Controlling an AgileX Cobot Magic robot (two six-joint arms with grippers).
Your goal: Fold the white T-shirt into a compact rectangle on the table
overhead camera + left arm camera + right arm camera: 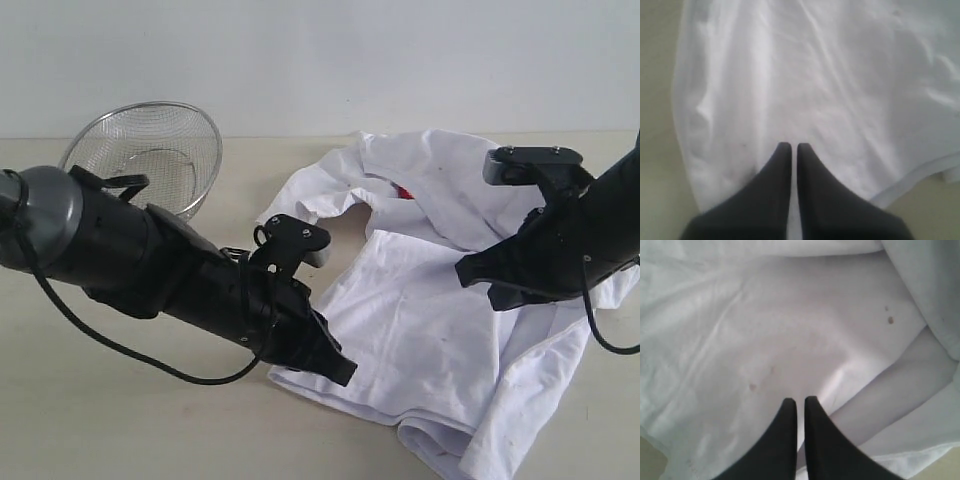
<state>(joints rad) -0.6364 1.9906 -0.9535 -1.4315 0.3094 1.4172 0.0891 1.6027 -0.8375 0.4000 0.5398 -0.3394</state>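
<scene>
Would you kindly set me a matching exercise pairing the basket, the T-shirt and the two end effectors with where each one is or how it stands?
Things:
1. wire-mesh basket
2. white T-shirt
3. left end effector
4. right end effector

Descriptions:
A. shut, at the shirt's left edge in the exterior view
B. rumpled, spread on the table
C. shut, above the shirt's middle
D. tilted, towards the back of the table, apart from the shirt

Pairs: 1-D, 2-B, 3-A, 4-C
</scene>
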